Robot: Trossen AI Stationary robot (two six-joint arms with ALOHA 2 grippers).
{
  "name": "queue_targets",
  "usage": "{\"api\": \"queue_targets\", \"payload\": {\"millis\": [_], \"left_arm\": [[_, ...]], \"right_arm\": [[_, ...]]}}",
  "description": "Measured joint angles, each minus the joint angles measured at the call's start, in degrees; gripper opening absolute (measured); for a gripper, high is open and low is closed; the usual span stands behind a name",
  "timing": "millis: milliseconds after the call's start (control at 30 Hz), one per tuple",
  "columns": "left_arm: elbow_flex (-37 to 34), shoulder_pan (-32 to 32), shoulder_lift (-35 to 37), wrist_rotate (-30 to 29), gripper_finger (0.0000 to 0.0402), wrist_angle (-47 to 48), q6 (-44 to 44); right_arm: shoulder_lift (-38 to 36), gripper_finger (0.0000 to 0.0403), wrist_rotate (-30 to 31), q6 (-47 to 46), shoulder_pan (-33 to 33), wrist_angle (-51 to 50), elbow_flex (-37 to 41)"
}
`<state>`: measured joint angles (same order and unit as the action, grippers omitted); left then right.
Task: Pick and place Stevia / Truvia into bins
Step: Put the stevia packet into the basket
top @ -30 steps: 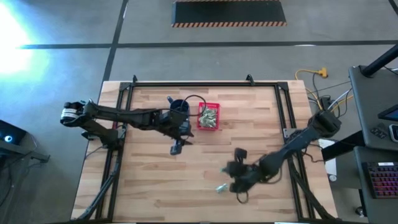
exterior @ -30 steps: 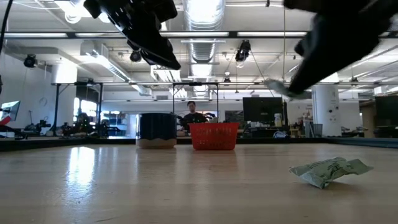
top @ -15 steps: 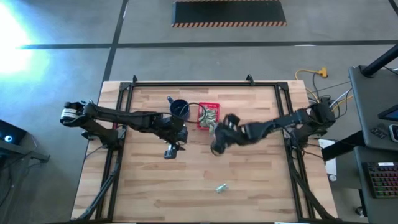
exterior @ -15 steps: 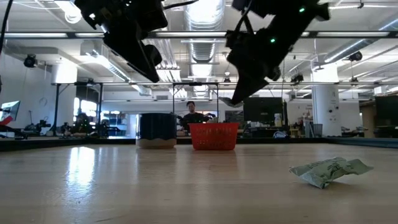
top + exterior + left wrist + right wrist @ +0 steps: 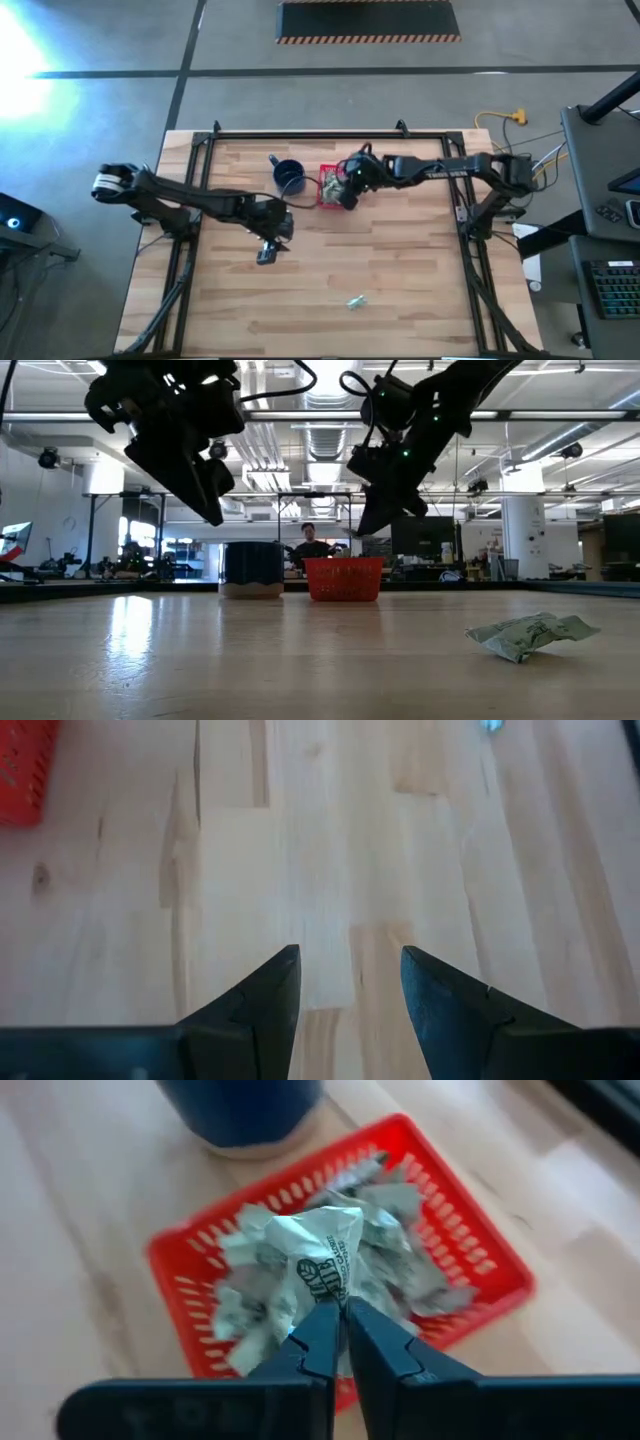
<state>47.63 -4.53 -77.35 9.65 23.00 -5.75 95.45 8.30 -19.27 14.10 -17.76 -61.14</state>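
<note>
The red basket (image 5: 335, 187) stands at the table's far middle, holding several pale green-and-white sachets (image 5: 400, 1265), with a dark blue mug (image 5: 290, 177) on its left. My right gripper (image 5: 341, 1308) hangs over the basket's right side (image 5: 346, 197), shut on one crumpled sachet (image 5: 325, 1260). One more sachet (image 5: 354, 300) lies flat on the wood near the front edge (image 5: 530, 634). My left gripper (image 5: 350, 982) (image 5: 266, 255) hovers open over bare wood, nearer the front than the mug, with nothing between its fingers. My right gripper pinches the crumpled sachet by its near edge (image 5: 318, 1298) between its two fingertips. The fingers slant downward, coming from the table's right. The sachet sticks out beyond the fingertips, lifted clear above the basket's contents.
Black frame rails (image 5: 300, 135) run along the table's far edge and both sides. Bare wood stretches across the middle and front of the table. In the low view a person (image 5: 308, 540) shows in the room beyond the basket.
My right gripper has swung from the table's near right part toward the far edge, to above the basket, carrying the sachet and rolling as it went. My left gripper has moved toward the near edge and sunk lower, still open.
</note>
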Motion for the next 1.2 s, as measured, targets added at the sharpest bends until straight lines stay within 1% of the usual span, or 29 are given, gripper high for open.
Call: {"api": "queue_targets", "payload": {"millis": [100,267,333,400,467,533,567,633,700,767,867,967,1067,1200], "left_arm": [[-2.2,-0.2,1.7,0.0,0.0157,-3.8,-1.5],[-4.5,-0.2,4.8,0.0,0.0157,-7.8,-4.5],[-5.2,-0.2,5.8,-0.1,0.0157,-10.4,-7.1],[-6.0,-0.2,6.7,-0.1,0.0157,-12.8,-11.1],[-6.3,-0.8,7.0,-0.6,0.0157,-15.4,-15.5],[-6.8,-1.8,7.0,-1.7,0.0157,-17.7,-19.5],[-6.9,-2.5,6.7,-2.9,0.0157,-19.9,-21.5],[-6.9,-4.3,6.0,-5.6,0.0157,-25.0,-25.1],[-6.5,-6.4,4.0,-8.4,0.0157,-32.9,-25.7],[-5.8,-8.8,1.3,-11.7,0.0157,-38.6,-23.7],[-3.1,-12.2,-4.7,-16.6,0.0157,-44.6,-19.5],[1.1,-15.0,-12.4,-19.4,0.0157,-46.7,-19.1],[6.8,-17.0,-20.6,-20.0,0.0157,-46.4,-19.3],[15.5,-18.1,-31.0,-20.1,0.0157,-46.0,-17.6]], "right_arm": [[0.0,0.0037,-5.0,-0.2,1.9,2.1,0.0],[0.0,0.0097,-7.0,-0.8,2.5,2.8,-0.3],[-0.1,0.012,-9.3,0.0,2.4,3.1,-0.4],[-0.1,0.0137,-16.5,3.6,2.2,3.1,-0.4],[-0.1,0.0149,-27.2,8.5,1.3,2.7,-0.3],[-0.2,0.0155,-36.2,11.9,-0.6,1.8,-0.2],[-0.3,0.0156,-39.6,13.3,-1.8,-0.1,-0.2],[-0.5,0.0155,-42.7,15.7,-4.7,-5.4,-0.1],[-1.0,0.0151,-42.8,19.1,-7.7,-11.5,-0.1],[-1.7,0.0145,-41.5,21.6,-10.6,-16.0,0.4],[-3.7,0.0134,-35.7,22.8,-14.3,-19.6,2.7],[-7.5,0.0125,-30.4,22.6,-16.0,-19.6,6.0],[-11.8,0.0116,-26.2,20.1,-16.0,-19.5,9.7],[-19.5,0.0109,-22.4,16.1,-15.7,-19.3,14.7]]}}
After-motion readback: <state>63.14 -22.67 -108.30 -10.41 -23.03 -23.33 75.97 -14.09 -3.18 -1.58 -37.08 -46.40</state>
